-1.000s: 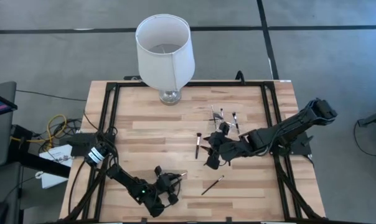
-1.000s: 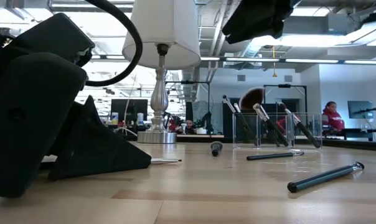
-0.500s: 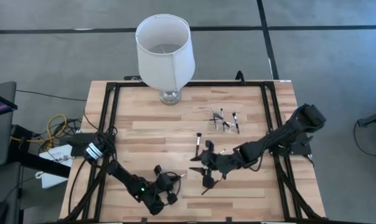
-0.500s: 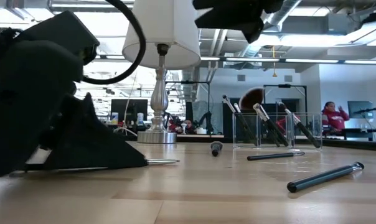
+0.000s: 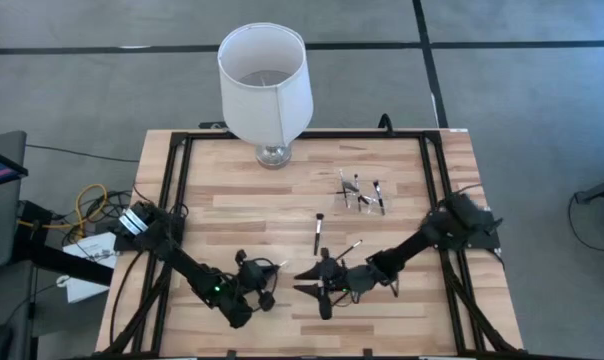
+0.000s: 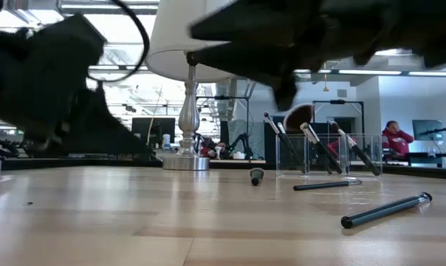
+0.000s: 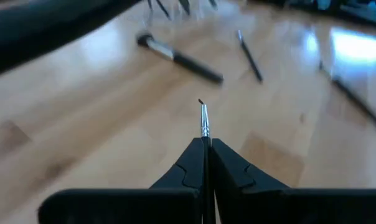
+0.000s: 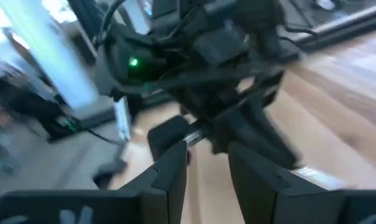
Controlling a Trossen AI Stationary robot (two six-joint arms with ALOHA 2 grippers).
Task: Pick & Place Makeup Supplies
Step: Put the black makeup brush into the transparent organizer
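Left end effector [image 7: 205, 163] hung low over the near table [image 5: 242, 205], pinching a thin brush [image 7: 203, 118]. Right end effector [image 5: 312, 282] sat just beside it, fingers spread. Farther back, loose brushes [image 5: 318, 233] lay before the clear holder [image 6: 326, 154].

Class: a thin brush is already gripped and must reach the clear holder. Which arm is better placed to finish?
Left: its pincer is shut on the thin brush. The right pincer is open and holds nothing, facing the left one, perhaps for a handover.
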